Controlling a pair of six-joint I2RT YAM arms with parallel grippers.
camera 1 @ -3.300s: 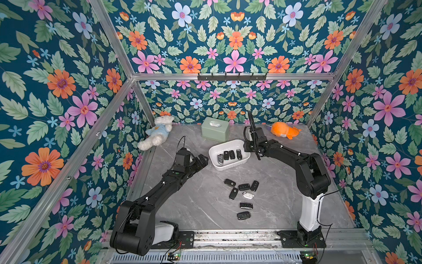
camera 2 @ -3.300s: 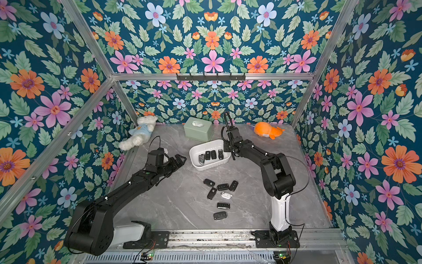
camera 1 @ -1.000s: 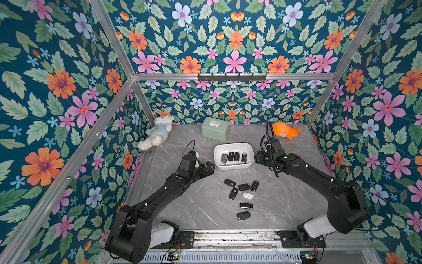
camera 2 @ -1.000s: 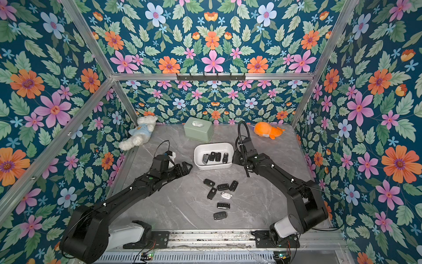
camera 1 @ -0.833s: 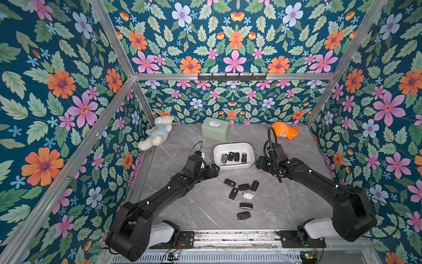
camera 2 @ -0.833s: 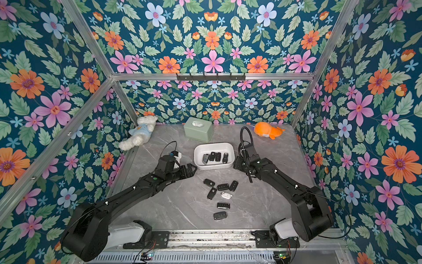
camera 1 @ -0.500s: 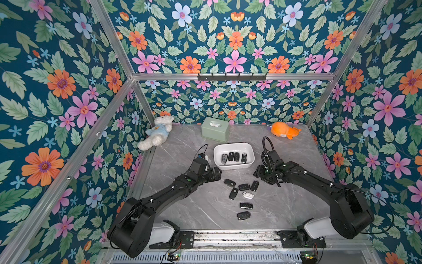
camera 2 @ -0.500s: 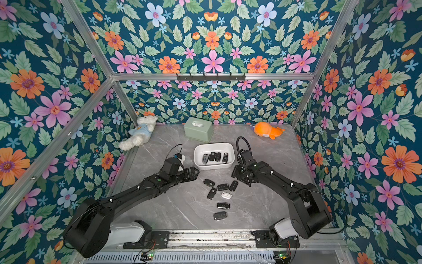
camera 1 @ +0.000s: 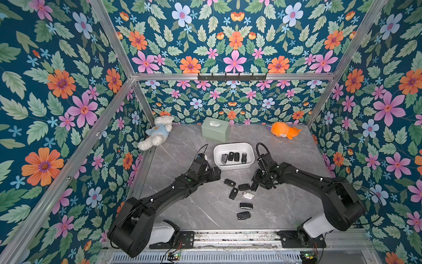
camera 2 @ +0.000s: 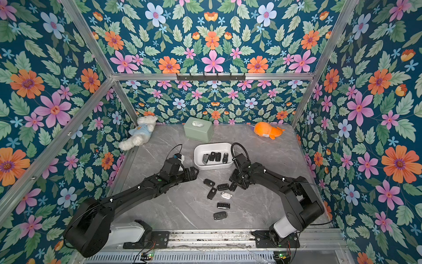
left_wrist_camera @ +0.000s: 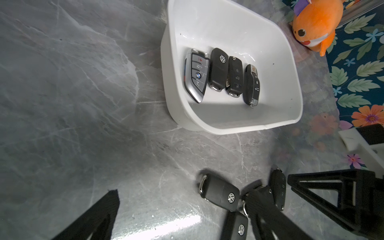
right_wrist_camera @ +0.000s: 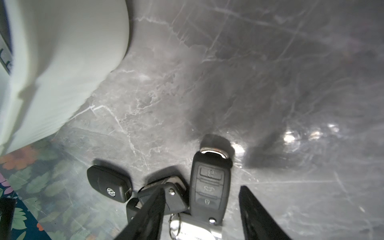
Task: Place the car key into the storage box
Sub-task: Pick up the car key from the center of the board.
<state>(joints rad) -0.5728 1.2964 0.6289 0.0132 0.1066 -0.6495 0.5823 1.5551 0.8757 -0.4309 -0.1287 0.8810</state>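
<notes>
**Right gripper set astride the next car key; grasp not yet made**

*Change.* A few seconds ago my right gripper [camera 1: 257, 182] stood at the right end of the storage box [camera 1: 235, 166]. It has since swung round to the near side of the box and come down over the loose fobs [camera 1: 233, 193] scattered on the grey table [camera 1: 201, 212] there. My left gripper [camera 1: 215, 172] has likewise advanced from the box's left end to its front left corner. I read this as the start of a new pick. Four fobs [left_wrist_camera: 218, 68] already lie side by side in the box, and several remain outside it.

*Tool.* In the right wrist view my fingers [right_wrist_camera: 145, 214] stand on either side of the car key [right_wrist_camera: 210, 193], a black three-button fob lying flat. The jaws are partly parted and a gap shows along the key's outer side, so nothing is gripped yet. The inner finger overlaps a neighbouring fob, and I cannot tell whether it touches. The left gripper is spread to its widest and holds nothing.

*Task thing.* The car key rests on the table outside the box. Of the cluster, it is the fob nearest the box's front right corner.
</notes>
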